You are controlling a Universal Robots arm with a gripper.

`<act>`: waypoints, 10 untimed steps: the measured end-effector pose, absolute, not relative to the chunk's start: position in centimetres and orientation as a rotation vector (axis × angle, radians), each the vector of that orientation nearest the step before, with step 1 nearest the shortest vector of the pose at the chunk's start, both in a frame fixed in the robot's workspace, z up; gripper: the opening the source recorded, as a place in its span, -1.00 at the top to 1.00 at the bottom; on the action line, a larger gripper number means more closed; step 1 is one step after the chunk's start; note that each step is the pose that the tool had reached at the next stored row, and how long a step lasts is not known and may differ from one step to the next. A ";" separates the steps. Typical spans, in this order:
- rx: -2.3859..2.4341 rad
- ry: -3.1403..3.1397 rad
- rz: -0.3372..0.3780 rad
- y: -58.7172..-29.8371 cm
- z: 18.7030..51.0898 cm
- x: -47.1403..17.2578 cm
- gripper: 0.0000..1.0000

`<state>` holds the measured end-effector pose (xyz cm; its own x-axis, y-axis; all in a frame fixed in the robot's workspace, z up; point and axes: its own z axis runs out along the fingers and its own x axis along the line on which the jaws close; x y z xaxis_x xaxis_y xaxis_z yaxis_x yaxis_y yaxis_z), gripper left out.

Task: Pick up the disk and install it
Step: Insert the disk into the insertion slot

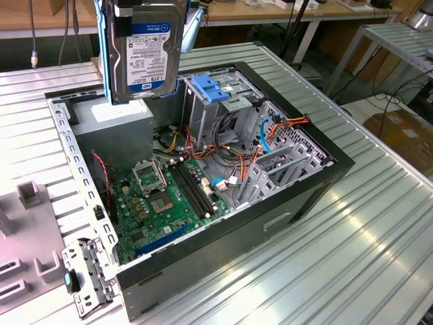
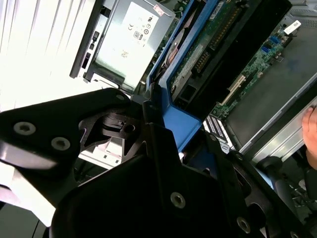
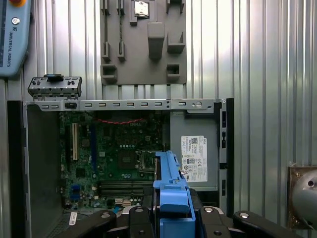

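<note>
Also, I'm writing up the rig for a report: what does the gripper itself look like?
The gripper is matte black in both wrist views, built from flat, angular plates and chunky linkage arms that meet at round pivots. Round silver screw heads dot the plates and stand out brightly against the black.

We see the disk (image 1: 145,57) silver, its label blue, white and black, its side rails blue; the motherboard (image 1: 166,198) green; the computer case (image 1: 304,196) black; the table (image 1: 365,250) ribbed silver metal; the latch (image 1: 210,88) blue; the power supply (image 3: 194,124) grey with a white sticker
</note>
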<state>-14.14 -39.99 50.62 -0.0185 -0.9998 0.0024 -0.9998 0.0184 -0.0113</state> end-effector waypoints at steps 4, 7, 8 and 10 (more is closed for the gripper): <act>-2.197 2.237 -0.015 -40.0 50.6 -14.1 0.25; -2.196 2.237 -0.015 -40.5 50.6 -14.1 0.25; -2.197 2.237 -0.015 -40.6 50.6 -14.1 0.25; -2.197 2.237 -0.015 -40.8 50.6 -14.1 0.25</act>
